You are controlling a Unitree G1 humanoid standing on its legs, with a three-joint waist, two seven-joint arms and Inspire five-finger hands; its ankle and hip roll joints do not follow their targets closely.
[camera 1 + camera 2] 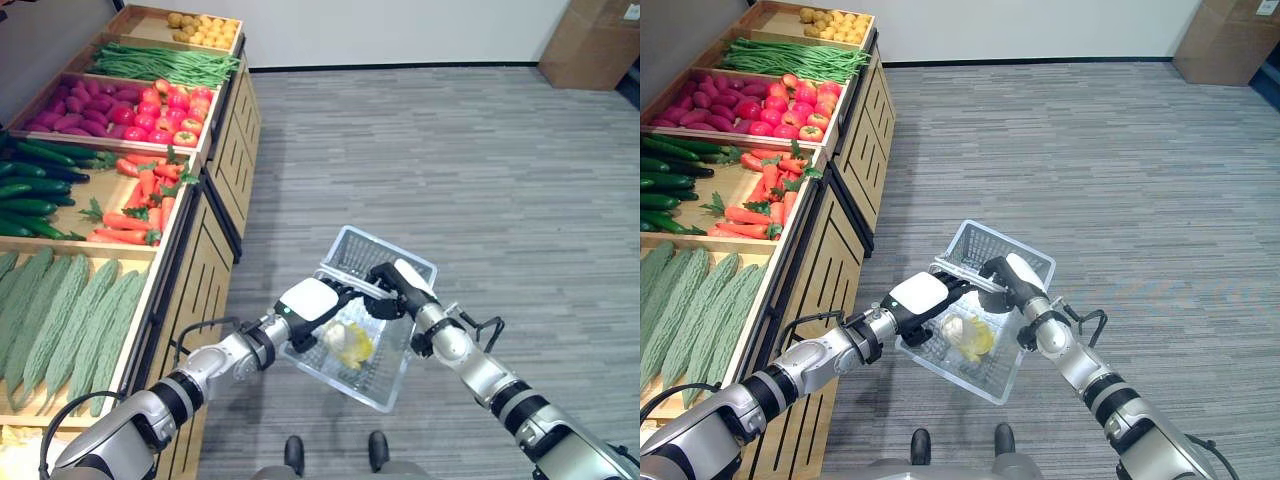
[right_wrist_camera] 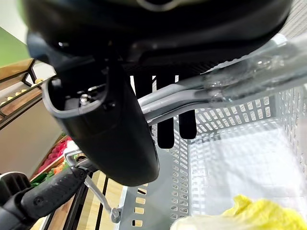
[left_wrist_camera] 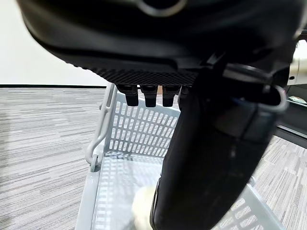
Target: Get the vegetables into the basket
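The right hand (image 1: pixel 398 283) grips the basket's handle (image 2: pixel 230 79), fingers curled over the grey bar, and holds the basket (image 1: pixel 1025 262) up above the carpet (image 1: pixel 450 150). The left hand (image 1: pixel 312 300) sits over the basket's near rim on the stand side, its fingers reaching nearly level over the basket toward the handle and clasping nothing, its thumb pointing down toward the pale cabbage (image 1: pixel 348 343) that lies on the basket's floor, yellow-green leaves at one end. No writing can be read on the basket or the hands. Beside the basket, toward the robot's left, stands a wooden stand (image 1: pixel 215 250) with slatted sides and sloping trays. The tray nearest the basket holds pale green bitter gourds (image 1: pixel 70 315). Next beyond it come orange carrots (image 1: pixel 140 205) with dark cucumbers (image 1: pixel 30 185) on the side farther from the basket. Further along lie red tomatoes (image 1: pixel 165 110) next to purple sweet potatoes (image 1: pixel 80 105), then green beans (image 1: pixel 165 65), and at the far end, potatoes (image 1: pixel 205 28). A brown cardboard box (image 1: pixel 590 40) stands by the white wall, well apart from the basket. No labels or price tags can be made out on the stand.
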